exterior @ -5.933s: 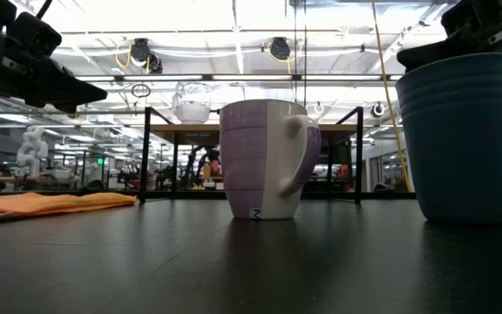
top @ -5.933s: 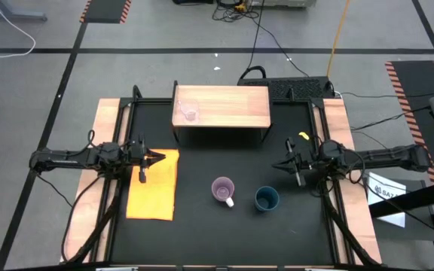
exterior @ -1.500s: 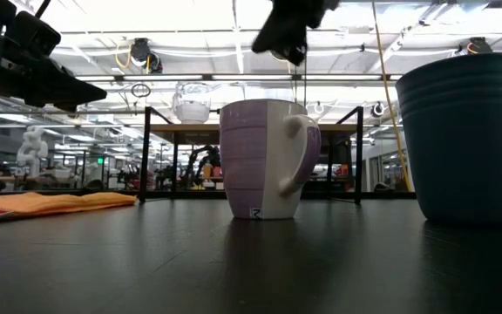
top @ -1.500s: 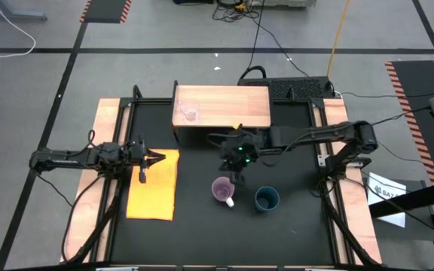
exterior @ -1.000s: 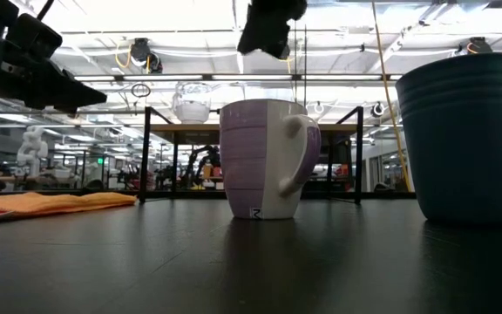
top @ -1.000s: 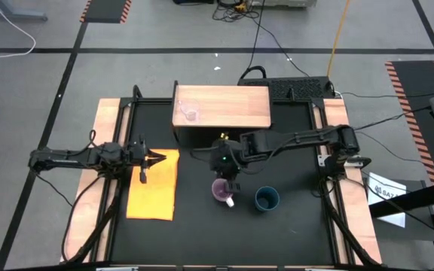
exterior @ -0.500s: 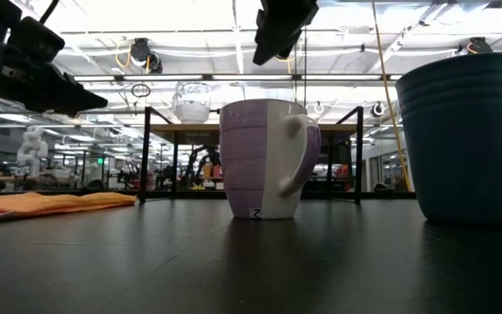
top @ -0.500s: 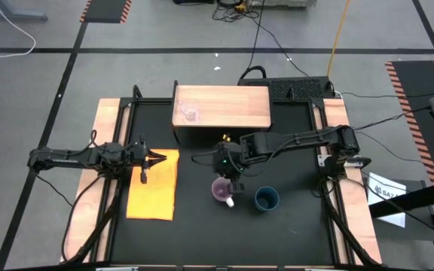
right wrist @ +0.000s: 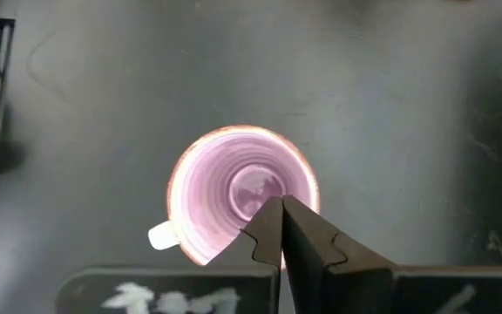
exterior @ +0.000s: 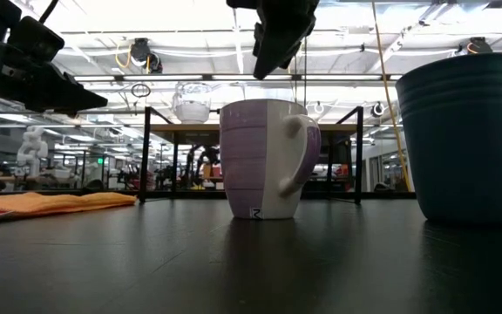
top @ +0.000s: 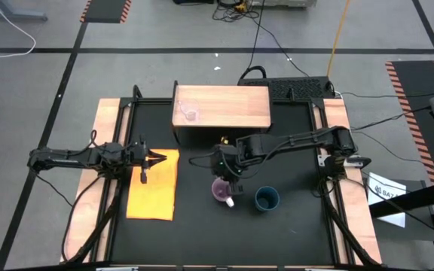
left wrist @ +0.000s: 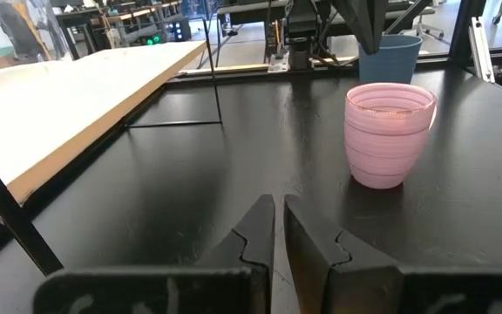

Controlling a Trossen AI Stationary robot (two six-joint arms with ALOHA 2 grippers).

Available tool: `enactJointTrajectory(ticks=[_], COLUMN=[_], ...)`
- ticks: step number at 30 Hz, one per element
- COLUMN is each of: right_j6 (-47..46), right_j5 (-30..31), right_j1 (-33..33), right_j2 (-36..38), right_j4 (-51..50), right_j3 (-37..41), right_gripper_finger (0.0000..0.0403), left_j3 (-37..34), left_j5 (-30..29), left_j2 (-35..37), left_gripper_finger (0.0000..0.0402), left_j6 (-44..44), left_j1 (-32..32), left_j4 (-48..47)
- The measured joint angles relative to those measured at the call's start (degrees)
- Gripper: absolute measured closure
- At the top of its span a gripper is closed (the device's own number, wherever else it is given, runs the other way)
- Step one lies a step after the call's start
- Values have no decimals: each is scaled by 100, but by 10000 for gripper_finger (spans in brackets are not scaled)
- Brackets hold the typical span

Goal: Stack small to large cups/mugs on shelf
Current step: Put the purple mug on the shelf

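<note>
The light purple mug [top: 222,190] stands upright on the black table, its pale handle toward the near edge. My right gripper [right wrist: 281,202] is shut and points steeply down, just above the mug's open mouth [exterior: 264,103] and clear of it. The dark teal-blue cup [top: 267,199] stands to the mug's right. The tiny clear glass cup [top: 190,114] sits on the left end of the wooden shelf [top: 232,105]. My left gripper [left wrist: 279,205] waits shut at the table's left, over the yellow-orange mat.
A yellow-orange mat [top: 154,188] lies flat at the table's left. The shelf stands on thin black legs [exterior: 145,153] at the far middle. A black power strip [top: 292,86] lies behind the shelf. Bare black table [top: 202,233] runs along the near edge.
My right gripper has tipped more steeply downward over the purple mug, and its shut fingertips have come nearer the mug's rim. The mug and the other cups have not moved.
</note>
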State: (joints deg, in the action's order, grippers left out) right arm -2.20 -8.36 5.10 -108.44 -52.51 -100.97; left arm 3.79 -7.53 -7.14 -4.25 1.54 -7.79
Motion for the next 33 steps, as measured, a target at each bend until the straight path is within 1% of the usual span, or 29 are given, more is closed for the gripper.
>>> enactJointTrajectory(ticks=[6, 17, 20, 23, 30, 33], right_j6=[-139, -114, -98, -124, -162, -163], right_j5=[-72, -72, -90, -90, -115, -121], right_j1=[0, -2, -2, -1, -2, -2], right_j2=[-47, -47, -47, -47, -47, -47], right_j4=[0, 11, 173, 228, 230, 229], right_j3=[6, 4, 4, 4, 4, 4], right_gripper_finger=[403, 403, 395, 371, 288, 259], left_j3=[0, 0, 0, 1, 2, 2], left_j5=[0, 0, 0, 0, 0, 0], left_j2=[0, 0, 0, 0, 0, 0], left_gripper_finger=[369, 369, 369, 369, 369, 369], left_j6=[0, 0, 0, 0, 1, 2], left_j1=[0, -2, -1, 0, -2, 0], left_j4=[-4, -7, -9, -11, -13, -15])
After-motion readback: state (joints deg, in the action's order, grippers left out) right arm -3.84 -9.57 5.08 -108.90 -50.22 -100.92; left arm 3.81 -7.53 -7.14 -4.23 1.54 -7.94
